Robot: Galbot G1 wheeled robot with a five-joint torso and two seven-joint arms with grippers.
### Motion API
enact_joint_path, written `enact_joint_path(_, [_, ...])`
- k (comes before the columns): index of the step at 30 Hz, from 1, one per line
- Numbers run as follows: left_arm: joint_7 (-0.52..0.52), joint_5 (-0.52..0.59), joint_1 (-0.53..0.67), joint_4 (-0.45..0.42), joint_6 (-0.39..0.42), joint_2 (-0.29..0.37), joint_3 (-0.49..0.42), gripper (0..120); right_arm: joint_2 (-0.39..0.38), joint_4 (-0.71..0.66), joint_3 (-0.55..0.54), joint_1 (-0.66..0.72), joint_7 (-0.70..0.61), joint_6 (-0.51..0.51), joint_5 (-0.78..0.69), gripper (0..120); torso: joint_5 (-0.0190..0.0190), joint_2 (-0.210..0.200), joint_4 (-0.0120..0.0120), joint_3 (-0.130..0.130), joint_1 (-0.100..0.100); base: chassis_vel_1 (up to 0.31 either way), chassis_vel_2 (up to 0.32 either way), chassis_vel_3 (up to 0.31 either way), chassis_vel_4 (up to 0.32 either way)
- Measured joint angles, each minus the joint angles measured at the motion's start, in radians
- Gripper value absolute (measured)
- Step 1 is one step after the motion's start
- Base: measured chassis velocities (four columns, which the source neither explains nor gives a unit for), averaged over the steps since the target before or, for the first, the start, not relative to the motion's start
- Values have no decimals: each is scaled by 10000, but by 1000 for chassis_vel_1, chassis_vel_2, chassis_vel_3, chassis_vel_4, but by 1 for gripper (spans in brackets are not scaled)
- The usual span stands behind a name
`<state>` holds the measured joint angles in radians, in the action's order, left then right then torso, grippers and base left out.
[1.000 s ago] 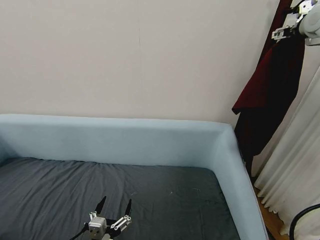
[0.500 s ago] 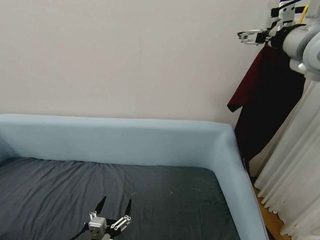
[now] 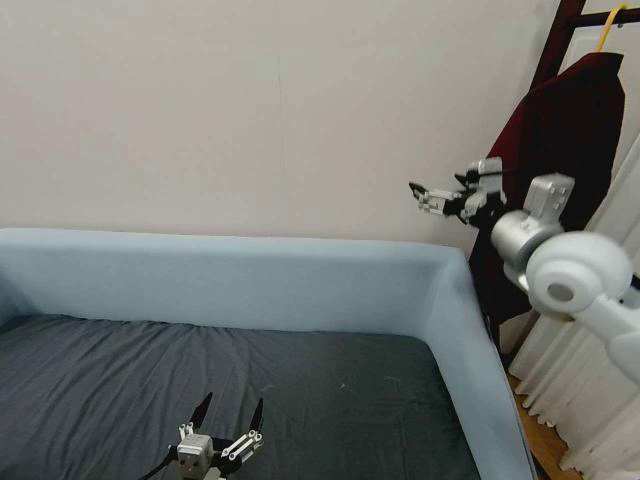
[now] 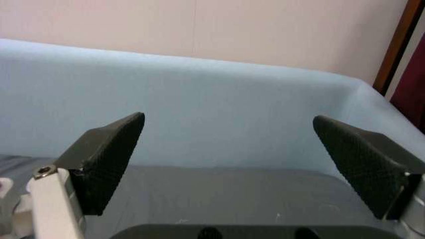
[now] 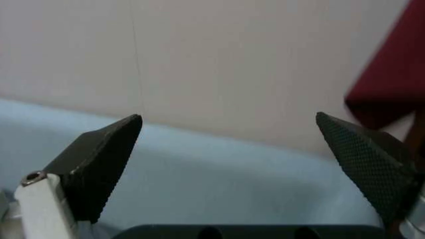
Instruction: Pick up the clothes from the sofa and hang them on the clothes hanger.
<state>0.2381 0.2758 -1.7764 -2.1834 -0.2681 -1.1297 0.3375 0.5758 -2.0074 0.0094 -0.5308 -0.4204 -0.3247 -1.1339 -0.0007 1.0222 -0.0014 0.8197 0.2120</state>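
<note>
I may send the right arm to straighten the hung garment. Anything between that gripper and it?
Nothing visible. The open right gripper hangs free above the sofa's arm, beside the dark red garment on the rack, facing away from it. The left gripper sits low over the seat.

A home living room: a light-blue sofa, pale curtains, a garment hung up.

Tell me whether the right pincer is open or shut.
Open. The right pincer holds nothing; its fingers stand wide apart, with the wall and sofa back between them.
</note>
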Motion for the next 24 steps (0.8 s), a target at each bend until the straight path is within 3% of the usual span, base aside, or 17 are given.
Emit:
enact_joint_path(5, [2, 0, -1, 0, 0, 0, 1, 100, 877, -518, 2291, -4618, 372, 791, 2489, 100, 3, 0, -1, -1, 0, 0, 0, 0, 0])
enact_joint_path(7, [-1, 0, 1, 0, -1, 0, 0, 100, 1044, -603, 2711, -5311, 488, 1024, 2897, 100, -4, 0, 3, -2, -1, 0, 0, 0, 0])
enact_joint_path(10, [2, 0, 0, 1, -1, 0, 2, 100, 2026, -865, 4427, -7902, 1195, 1964, 4629, 100, -1, 1, -1, -2, -1, 0, 0, 0, 0])
enact_joint_path(12, [-3, 0, 0, 0, -1, -1, -1, 100, 2246, -892, 4646, -8255, 1331, 2137, 4898, 100, 0, 1, -4, -3, -1, 0, 0, 0, 0])
enact_joint_path(13, [0, 0, 0, 0, -1, -1, 0, 100, 3059, -941, 5246, -9268, 1753, 2803, 5768, 100, -3, 1, -2, -3, -2, 0, 0, 0, 0])
enact_joint_path(15, [1, 0, 0, 0, -1, -1, 0, 100, 3990, -1069, 5750, -10215, 2158, 3403, 6519, 100, -2, 1, 1, -3, -1, 0, 0, 0, 0])
enact_joint_path(24, [1, 0, 0, 0, -1, 0, 0, 100, 5913, -2487, 6360, -12611, 3052, 4666, 8554, 100, -7, 2, 0, -4, -2, 0, 0, 0, 0])
